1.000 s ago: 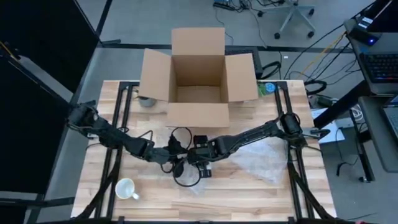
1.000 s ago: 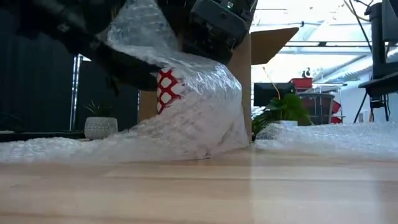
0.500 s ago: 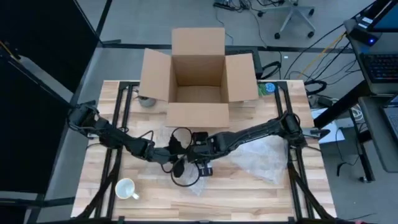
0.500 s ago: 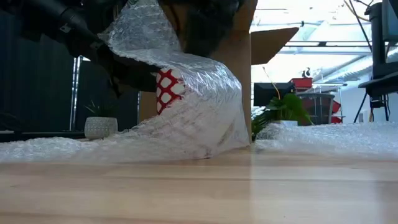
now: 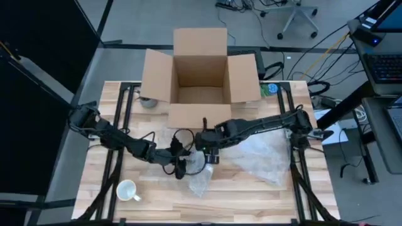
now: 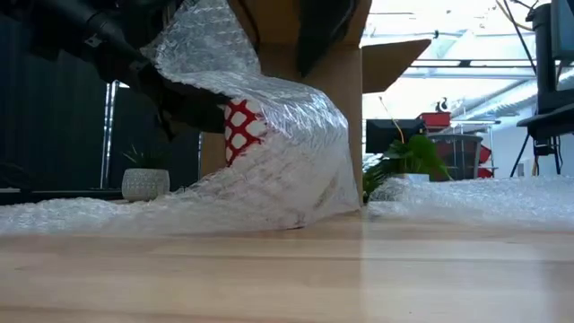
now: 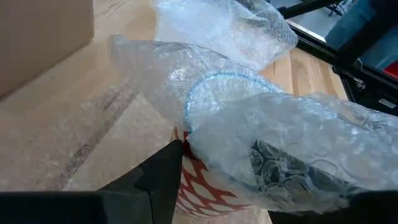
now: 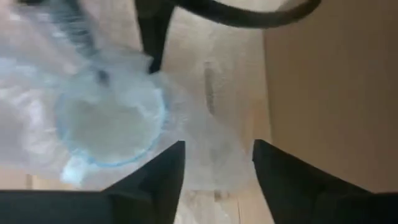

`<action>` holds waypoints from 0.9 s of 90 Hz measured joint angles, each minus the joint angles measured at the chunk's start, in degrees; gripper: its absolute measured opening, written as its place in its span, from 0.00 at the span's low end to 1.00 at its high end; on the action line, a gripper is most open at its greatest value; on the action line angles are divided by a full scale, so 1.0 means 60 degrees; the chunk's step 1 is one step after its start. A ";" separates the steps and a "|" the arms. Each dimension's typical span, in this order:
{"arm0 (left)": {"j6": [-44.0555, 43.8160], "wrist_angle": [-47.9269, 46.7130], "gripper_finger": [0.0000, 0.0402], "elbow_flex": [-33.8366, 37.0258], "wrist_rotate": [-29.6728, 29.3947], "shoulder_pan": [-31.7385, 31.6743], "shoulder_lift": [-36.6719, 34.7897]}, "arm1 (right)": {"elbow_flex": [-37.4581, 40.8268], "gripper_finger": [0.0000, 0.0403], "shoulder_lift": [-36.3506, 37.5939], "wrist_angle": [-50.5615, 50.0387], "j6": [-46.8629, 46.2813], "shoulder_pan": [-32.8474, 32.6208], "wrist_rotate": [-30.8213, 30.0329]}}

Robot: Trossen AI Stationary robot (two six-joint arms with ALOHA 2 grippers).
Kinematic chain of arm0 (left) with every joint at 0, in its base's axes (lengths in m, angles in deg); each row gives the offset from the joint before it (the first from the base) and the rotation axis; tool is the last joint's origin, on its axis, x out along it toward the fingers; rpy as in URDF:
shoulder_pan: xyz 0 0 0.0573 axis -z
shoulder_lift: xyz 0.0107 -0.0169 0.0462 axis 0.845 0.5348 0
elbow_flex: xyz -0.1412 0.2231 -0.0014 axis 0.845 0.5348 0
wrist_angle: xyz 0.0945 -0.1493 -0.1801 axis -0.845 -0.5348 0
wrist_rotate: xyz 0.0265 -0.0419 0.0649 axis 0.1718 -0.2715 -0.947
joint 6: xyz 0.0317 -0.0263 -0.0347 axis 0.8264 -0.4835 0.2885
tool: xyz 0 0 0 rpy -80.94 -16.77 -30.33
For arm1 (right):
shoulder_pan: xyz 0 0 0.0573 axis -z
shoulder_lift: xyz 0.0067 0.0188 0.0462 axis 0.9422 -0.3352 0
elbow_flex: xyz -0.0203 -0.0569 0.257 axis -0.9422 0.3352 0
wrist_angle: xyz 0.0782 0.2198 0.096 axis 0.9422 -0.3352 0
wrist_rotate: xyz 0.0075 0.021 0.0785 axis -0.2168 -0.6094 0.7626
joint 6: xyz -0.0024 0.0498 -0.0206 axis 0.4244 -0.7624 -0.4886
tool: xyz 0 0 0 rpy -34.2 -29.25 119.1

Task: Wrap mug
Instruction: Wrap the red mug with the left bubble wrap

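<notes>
While the left gripper (image 5: 183, 164) stays clamped on the red-and-white mug (image 6: 239, 127) through bubble wrap (image 6: 269, 170) at the table's (image 5: 251, 194) centre, the right gripper (image 8: 214, 163) hovers just above, fingers apart, empty. Cardboard box (image 5: 200, 75) behind; white cup (image 5: 127, 190) at the front left.

Glossy bubble wrap (image 6: 269, 161), wooden table (image 6: 359, 269)

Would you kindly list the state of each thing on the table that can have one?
Box: open, flaps spread, looks empty.
Red mug: upright, partly draped in wrap, rim still visible.
Bubble wrap: over the red mug, trailing onto the table.
White mug: unwrapped, near the front left corner.
Left claw: shut on the red mug and wrap.
Right claw: open, above the red mug.
</notes>
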 joint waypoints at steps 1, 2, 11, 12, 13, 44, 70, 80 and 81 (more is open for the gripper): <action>0.0000 0.0000 0.44 0.0000 0.0000 0.0000 0.0000 | 0.0091 0.48 0.0000 0.0124 0.0000 0.0024 0.0050; 0.0000 0.0000 0.44 0.0000 0.0000 0.0000 0.0000 | 0.0183 0.49 0.0000 0.0244 -0.0002 0.0046 0.0108; -0.0001 0.0000 0.44 0.0000 0.0000 0.0000 0.0000 | 0.1097 0.51 -0.0014 0.1373 -0.0130 0.0144 0.1072; -0.0004 0.0000 0.44 0.0000 0.0000 0.0000 0.0000 | 0.1196 0.51 -0.0016 0.1511 -0.0161 0.0141 0.1162; -0.0004 0.0000 0.44 0.0002 0.0000 0.0000 0.0000 | 0.1297 0.51 -0.0018 0.1658 -0.0196 0.0137 0.1254; -0.0014 0.0062 0.44 0.0004 0.0003 -0.0036 0.0007 | 0.3305 0.50 -0.0189 0.4193 -0.1137 -0.0085 0.1433; -0.0014 0.0199 0.44 0.0018 0.0000 -0.0029 0.0015 | 0.3522 0.46 -0.0444 0.5122 -0.1122 -0.0038 0.1412; -0.0054 0.0070 0.44 0.0018 0.0008 -0.0003 -0.0195 | 0.3525 0.45 -0.0444 0.5178 -0.1097 -0.0042 0.1409; -0.0050 0.0044 0.44 0.0018 0.0012 0.0003 -0.0228 | 0.3525 0.45 -0.0444 0.5171 -0.1094 -0.0042 0.1409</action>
